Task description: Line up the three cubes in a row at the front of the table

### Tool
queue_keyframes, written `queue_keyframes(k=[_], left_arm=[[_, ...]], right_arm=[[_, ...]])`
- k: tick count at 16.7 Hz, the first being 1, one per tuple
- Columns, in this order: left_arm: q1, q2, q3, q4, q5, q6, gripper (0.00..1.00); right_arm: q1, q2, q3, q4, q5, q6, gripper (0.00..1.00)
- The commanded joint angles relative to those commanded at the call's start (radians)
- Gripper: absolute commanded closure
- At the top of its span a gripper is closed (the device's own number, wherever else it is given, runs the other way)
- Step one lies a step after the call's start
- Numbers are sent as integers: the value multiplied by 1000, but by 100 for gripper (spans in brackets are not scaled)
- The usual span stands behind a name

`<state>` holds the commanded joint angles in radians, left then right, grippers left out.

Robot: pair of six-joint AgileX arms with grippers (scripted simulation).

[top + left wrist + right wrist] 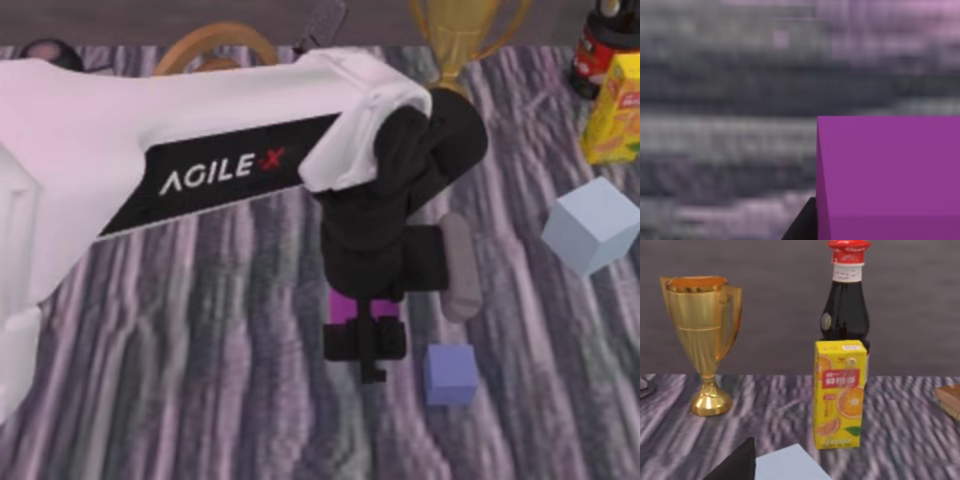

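You see only slivers of the magenta cube (347, 306) beneath the left gripper (372, 372); its grip stays hidden.

magenta cube (345, 305) perhaps gripped, periwinkle cube (449, 374) beside

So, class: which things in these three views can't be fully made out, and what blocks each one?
- Magenta cube: top view, mostly hidden under the left gripper.
- Left gripper's fingers: grip unreadable.
- Pale blue-grey cube: right wrist view, cut off by the edge.
- Right gripper: not seen in the top view.
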<state>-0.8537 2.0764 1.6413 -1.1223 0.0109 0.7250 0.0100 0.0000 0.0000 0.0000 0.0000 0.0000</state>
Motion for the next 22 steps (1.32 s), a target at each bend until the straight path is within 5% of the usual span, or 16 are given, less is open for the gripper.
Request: queue_keyframes(k=[11,22], left_arm=[[-6,87,-133,219,1,-2,100],[-6,87,-133,219,1,-2,17]], right_arm=[[0,0,0,0,0,0,0],[0,0,0,0,0,0,0]])
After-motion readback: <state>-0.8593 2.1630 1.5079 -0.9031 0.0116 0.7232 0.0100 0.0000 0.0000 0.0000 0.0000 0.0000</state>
